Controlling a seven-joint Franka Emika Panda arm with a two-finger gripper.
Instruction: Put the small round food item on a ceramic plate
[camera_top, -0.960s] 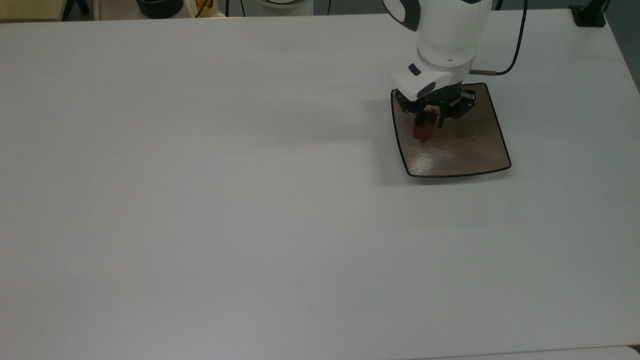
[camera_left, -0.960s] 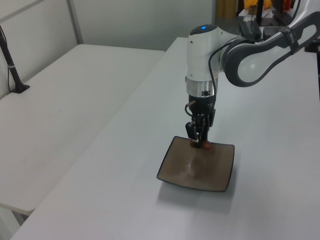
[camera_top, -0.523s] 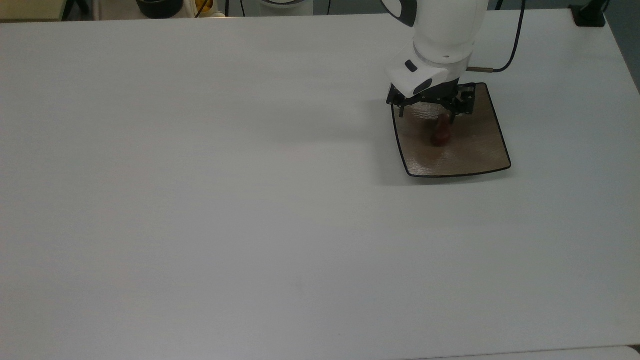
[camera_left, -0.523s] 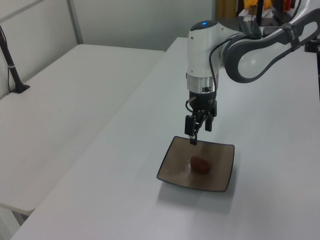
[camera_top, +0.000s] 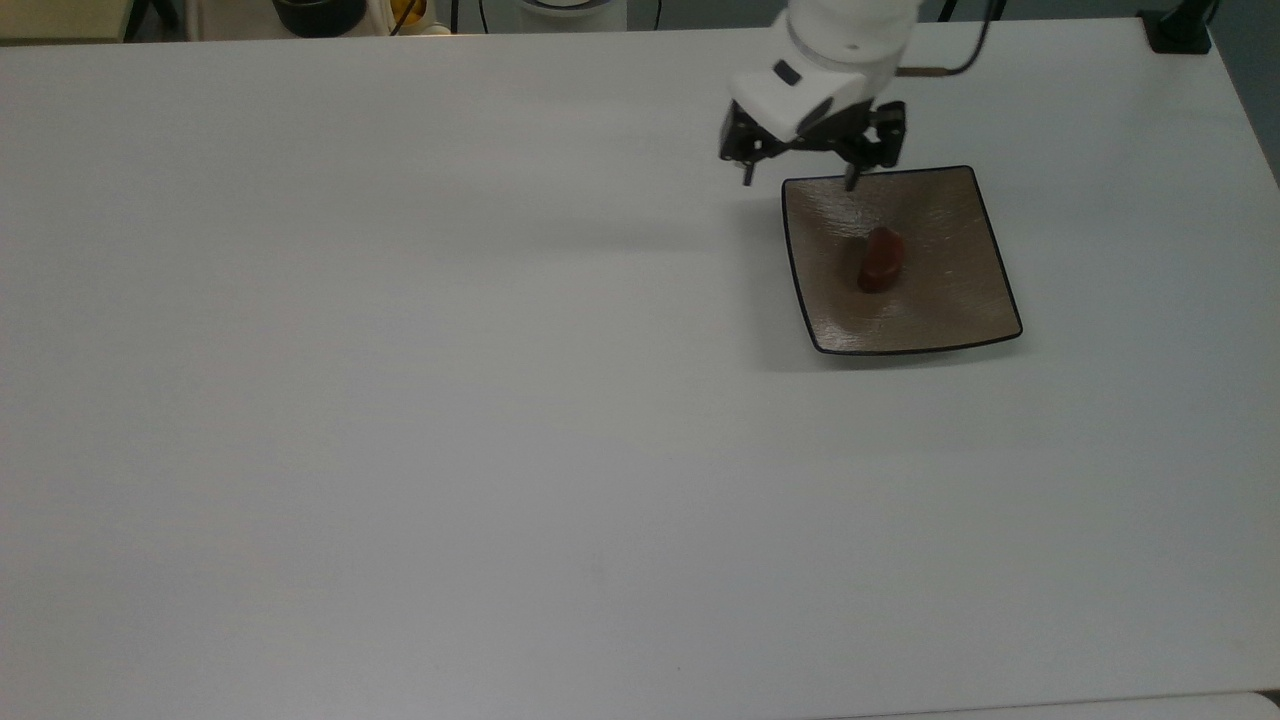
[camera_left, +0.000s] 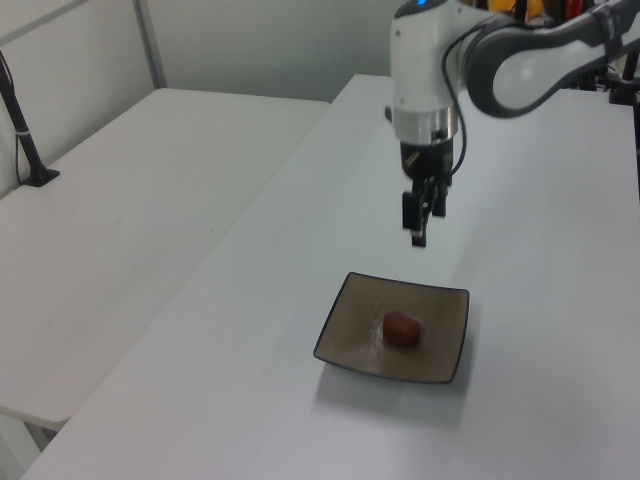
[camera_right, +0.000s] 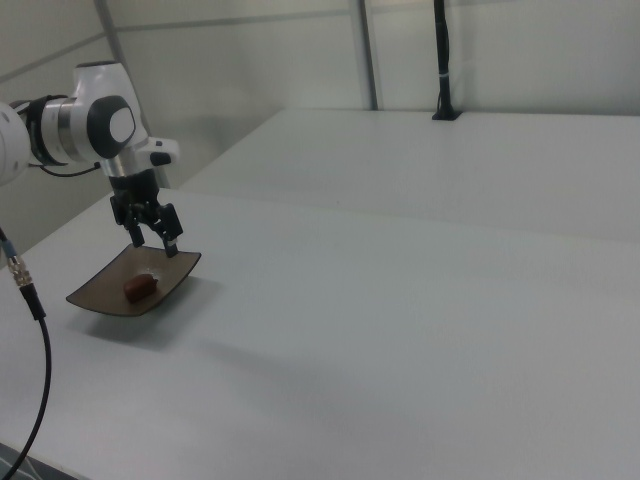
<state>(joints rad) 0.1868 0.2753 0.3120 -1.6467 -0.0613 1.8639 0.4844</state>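
The small round food item (camera_top: 881, 258) (camera_left: 402, 328) (camera_right: 139, 285), a glossy reddish-brown lump, lies near the middle of the square brownish ceramic plate (camera_top: 945, 300) (camera_left: 440, 355) (camera_right: 100, 293). My gripper (camera_top: 798, 180) (camera_left: 419, 222) (camera_right: 154, 241) hangs open and empty above the plate's far edge, raised well clear of the food. In the top view it sits at the plate's upper left corner.
The plate rests on a wide white table (camera_top: 400, 400). A black cable (camera_right: 30, 330) hangs at the right view's left. Dark and yellow items (camera_top: 320, 12) stand beyond the table's far edge in the top view.
The gripper let go of the food item, which now lies on the plate. The open gripper has since risen and drawn back toward the plate's far edge.
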